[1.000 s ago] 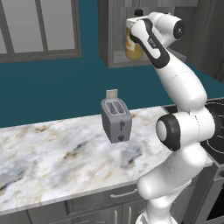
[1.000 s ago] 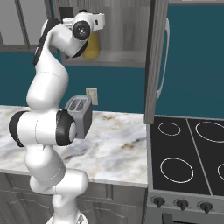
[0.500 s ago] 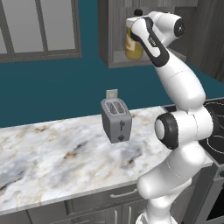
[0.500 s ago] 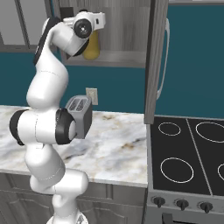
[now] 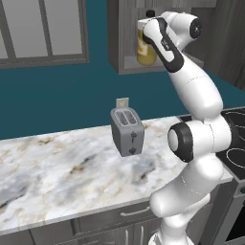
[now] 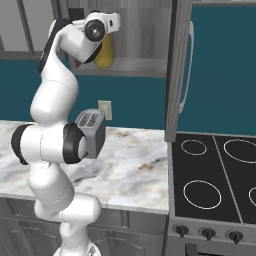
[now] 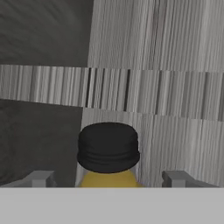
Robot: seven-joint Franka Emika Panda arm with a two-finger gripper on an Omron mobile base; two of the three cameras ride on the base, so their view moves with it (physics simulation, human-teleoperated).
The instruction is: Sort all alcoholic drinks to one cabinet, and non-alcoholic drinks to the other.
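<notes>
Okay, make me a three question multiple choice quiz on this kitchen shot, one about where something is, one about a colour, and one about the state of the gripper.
1. Where is the yellow bottle with the black cap?
A. on the marble counter
B. inside the open grey wall cabinet
C. on the stove

2. What colour is the two-slot toaster?
A. grey
B. red
C. yellow

3. How does the gripper stand?
A. shut on the toaster
C. shut above the stove
B. open, one finger on each side of the bottle

Answers:
1 B, both base views show the bottle on the cabinet's shelf.
2 A, its body is plain grey on the marble counter.
3 B, the hand view shows a gap between each finger and the bottle.
</notes>
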